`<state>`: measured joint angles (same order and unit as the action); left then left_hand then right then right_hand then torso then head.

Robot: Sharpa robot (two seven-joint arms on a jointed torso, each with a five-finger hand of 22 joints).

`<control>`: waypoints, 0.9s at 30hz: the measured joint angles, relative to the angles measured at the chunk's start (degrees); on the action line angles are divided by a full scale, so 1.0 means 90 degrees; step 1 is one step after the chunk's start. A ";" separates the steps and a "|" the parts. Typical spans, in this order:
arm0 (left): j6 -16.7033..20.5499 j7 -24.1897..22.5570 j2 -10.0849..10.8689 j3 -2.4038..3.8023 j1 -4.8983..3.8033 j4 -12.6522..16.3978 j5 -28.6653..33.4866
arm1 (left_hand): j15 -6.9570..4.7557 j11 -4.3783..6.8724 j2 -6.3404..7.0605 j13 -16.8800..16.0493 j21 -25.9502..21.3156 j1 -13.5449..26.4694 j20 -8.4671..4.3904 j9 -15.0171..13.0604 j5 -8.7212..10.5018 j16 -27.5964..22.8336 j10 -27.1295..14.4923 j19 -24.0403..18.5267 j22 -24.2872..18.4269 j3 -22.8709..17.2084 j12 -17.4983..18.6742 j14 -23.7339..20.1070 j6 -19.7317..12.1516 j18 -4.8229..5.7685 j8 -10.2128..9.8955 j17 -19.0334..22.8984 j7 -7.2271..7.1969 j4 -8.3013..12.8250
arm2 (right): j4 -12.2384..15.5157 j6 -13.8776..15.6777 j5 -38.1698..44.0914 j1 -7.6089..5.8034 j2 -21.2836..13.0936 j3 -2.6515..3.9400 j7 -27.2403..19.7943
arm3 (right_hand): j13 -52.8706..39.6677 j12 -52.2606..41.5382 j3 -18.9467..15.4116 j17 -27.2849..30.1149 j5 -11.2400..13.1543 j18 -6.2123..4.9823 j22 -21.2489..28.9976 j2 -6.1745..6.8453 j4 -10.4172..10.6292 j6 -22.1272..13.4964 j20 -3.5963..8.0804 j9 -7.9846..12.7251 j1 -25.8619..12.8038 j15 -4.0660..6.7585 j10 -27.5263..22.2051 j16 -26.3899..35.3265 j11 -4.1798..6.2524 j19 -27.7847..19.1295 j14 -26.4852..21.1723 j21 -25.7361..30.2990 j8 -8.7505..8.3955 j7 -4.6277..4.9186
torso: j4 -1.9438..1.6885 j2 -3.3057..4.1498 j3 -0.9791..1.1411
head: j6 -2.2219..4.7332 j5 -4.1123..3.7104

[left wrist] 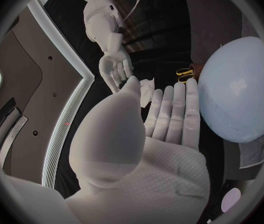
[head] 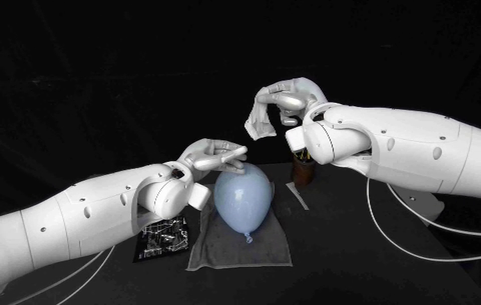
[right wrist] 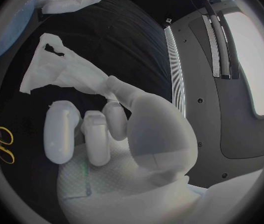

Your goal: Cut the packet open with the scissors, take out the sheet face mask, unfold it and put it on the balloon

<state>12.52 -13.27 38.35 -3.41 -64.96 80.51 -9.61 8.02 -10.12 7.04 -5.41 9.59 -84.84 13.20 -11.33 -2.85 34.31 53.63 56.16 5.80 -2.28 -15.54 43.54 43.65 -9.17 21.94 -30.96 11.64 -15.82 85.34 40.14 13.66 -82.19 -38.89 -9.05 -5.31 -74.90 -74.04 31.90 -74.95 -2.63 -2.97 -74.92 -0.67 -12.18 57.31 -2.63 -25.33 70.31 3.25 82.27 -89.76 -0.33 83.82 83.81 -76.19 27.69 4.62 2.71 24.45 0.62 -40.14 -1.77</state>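
A pale blue balloon [head: 244, 194] [left wrist: 237, 89] lies on a grey towel [head: 240, 246] at the table's middle. My left hand [head: 213, 155] [left wrist: 163, 119] hovers by the balloon's far end, fingers nearly straight and close together, holding nothing. My right hand [head: 290, 100] [right wrist: 101, 134] is raised above and behind the balloon and pinches the white sheet mask [head: 258, 121] [right wrist: 63, 72] [left wrist: 145, 92], which hangs crumpled and mostly folded from its fingers. The black packet [head: 163, 235] lies left of the towel. Yellow-handled scissors [right wrist: 1, 143] [left wrist: 184, 73] stand in a brown holder [head: 301, 171] behind the balloon.
A thin white strip [head: 297, 195] lies on the table just right of the balloon. White cables [head: 401, 242] loop under my right arm at the right side.
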 measured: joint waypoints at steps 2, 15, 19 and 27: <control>0.0038 -0.0034 -0.0059 0.0033 0.0000 -0.0006 -0.0029 | 0.0078 -0.0070 -0.0020 0.0023 -0.0119 -0.0124 0.0111 0.0022 0.0000 0.0104 -0.0177 -0.0153 -0.0065 0.0094 0.0007 -0.0296 -0.0135 0.0038 -0.0108 0.0001 -0.0036 -0.0002 | -0.0015 0.0044 0.0023 -0.0002 0.0040 0.0000 0.0015 | -0.0001 0.0000 0.0016 0.0000 0.0001 0.0000 0.0002 0.0000 -0.0016 0.0012 0.0000 0.0000 0.0000 0.0000 0.0000 0.0000 0.0000 0.0000 0.0000 0.0001 0.0000 -0.0011 | -0.0001 0.0001 0.0001 | 0.0002 0.0010; 0.0627 -0.0041 -0.0359 0.0160 -0.0009 -0.0048 -0.0112 | -0.0379 0.0175 -0.0276 -0.0473 0.1837 -0.0320 -0.0503 -0.0072 0.0000 0.2920 -0.0201 0.1809 0.0981 0.0939 -0.1311 0.0713 -0.0246 -0.0077 -0.0224 -0.0940 -0.0089 -0.0062 | -0.0049 0.0216 0.0148 -0.0045 0.0336 0.0000 0.0058 | -0.0006 0.0007 0.0042 0.0006 0.0002 0.0001 -0.0002 0.0009 0.0009 0.0018 -0.0001 -0.0005 -0.0008 -0.0001 -0.0001 -0.0005 0.0001 -0.0002 0.0000 0.0002 -0.0013 -0.0018 | -0.0008 -0.0006 -0.0002 | 0.0065 0.0102; 0.0779 0.0045 -0.0419 0.0170 -0.0014 -0.0084 -0.0092 | -0.0491 0.0292 -0.0369 -0.0929 0.2739 -0.0407 -0.0605 -0.0137 0.0000 0.3462 -0.0426 0.1689 0.1617 0.1223 -0.2156 0.0930 -0.0265 -0.0076 -0.0204 -0.1114 -0.0097 -0.0062 | -0.0061 0.0246 0.0184 -0.0072 0.0415 0.0003 0.0061 | -0.0006 0.0007 0.0060 0.0006 0.0011 0.0000 -0.0003 0.0009 -0.0008 0.0017 -0.0002 -0.0007 -0.0007 -0.0001 -0.0001 -0.0005 0.0001 -0.0003 -0.0001 0.0003 -0.0020 -0.0018 | -0.0009 -0.0008 -0.0005 | 0.0084 0.0134; 0.1018 0.0276 -0.0469 0.0176 -0.0018 -0.0196 0.0062 | -0.0502 0.0305 -0.0616 -0.1402 0.3626 -0.0221 -0.0567 -0.0288 0.0000 0.3700 -0.0797 0.1139 0.2290 0.1653 -0.3106 0.0968 -0.0180 -0.0073 0.0094 -0.1150 -0.0076 -0.0085 | -0.0046 0.0270 0.0238 -0.0094 0.0503 0.0003 0.0063 | -0.0005 0.0007 0.0061 0.0004 0.0014 0.0001 -0.0004 0.0010 -0.0008 0.0010 -0.0004 -0.0006 -0.0007 0.0014 -0.0001 -0.0004 0.0001 -0.0005 0.0015 0.0003 0.0005 -0.0024 | -0.0013 -0.0007 -0.0004 | 0.0110 0.0170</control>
<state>21.68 -10.78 34.12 -1.83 -65.13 78.75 -9.05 3.51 -7.38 1.49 -18.03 42.22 -86.83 8.09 -13.92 -2.85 67.61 46.46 66.41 26.40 12.60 -43.50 52.26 42.02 -9.82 22.79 -41.32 10.96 -16.59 84.92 42.58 15.80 -83.04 -34.36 -9.02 -4.74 -74.94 -73.97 32.45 -74.91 -2.51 -2.97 -74.95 -0.58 -12.26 57.40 -2.66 -25.39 70.25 3.38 82.26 -89.79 -0.32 83.77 83.95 -76.16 27.73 4.41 2.59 24.38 0.59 -39.15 -0.24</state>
